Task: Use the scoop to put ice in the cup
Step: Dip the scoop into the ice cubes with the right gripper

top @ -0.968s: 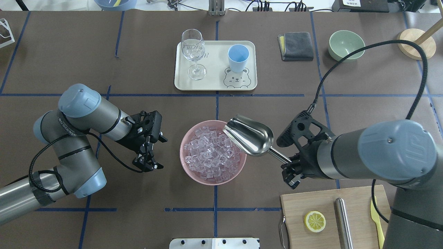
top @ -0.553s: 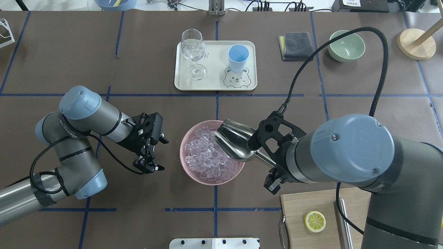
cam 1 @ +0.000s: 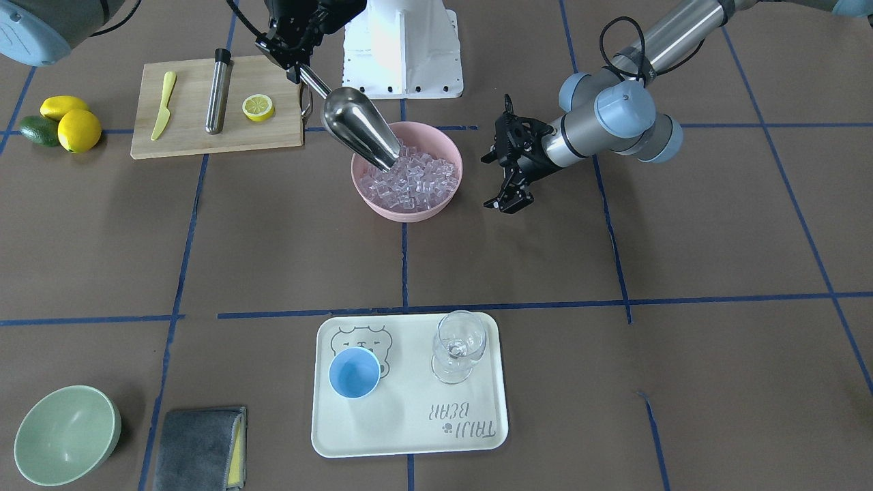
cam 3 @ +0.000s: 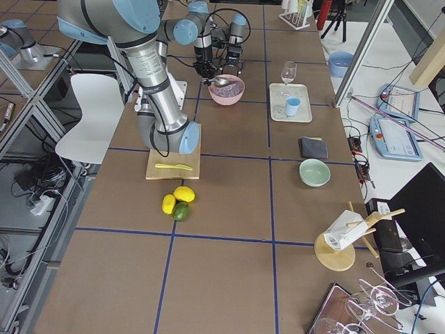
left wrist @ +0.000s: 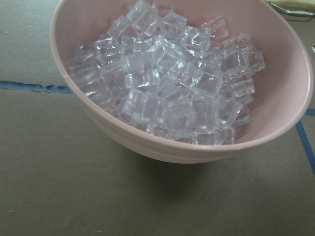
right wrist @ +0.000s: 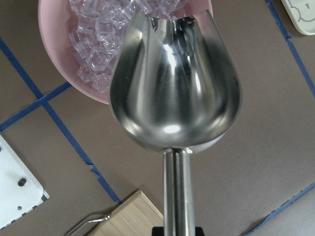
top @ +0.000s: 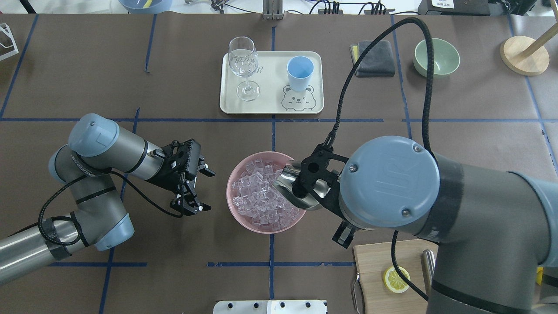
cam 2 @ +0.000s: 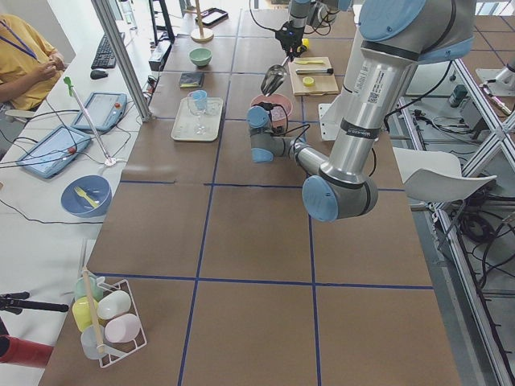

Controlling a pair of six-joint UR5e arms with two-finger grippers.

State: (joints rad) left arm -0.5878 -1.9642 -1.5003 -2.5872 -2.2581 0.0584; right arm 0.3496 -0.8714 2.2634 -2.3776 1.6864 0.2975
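digging for a first load is the step in hand, judged from how things lie. going by the overhead view, the left tool hangs just beside the left rim of the pink bowl, its jaws spread and nothing between them. the bowl sits mid-surface, heaped with the ice. the scoop comes in from the bowl's right side, tilted mouth-down, with its lip among the cubes at that edge. the right wrist view shows the trough bare and shiny, so no cube is aboard yet. the right tool is clamped on the end of the scoop's thin rod handle.

next, the lip likely needs to push deeper under the heap. the scoop then has to roll back toward level so the cubes stay in as it lifts. the cubes look slick and loose, so a fast tilt may spill some over the rim.

at the back of the surface, well apart from the bowl, a cream tray holds a stemmed glass on its left and the cup on its right. the cup stands upright and no ice shows in it. its mouth is small, so the pour calls for care.

the tray carries a drawn bear face and print that seems to read "taiji bear". the glass has faint lettering too blurred to read. the right arm's blue joint cap bears a raised "ur" mark.
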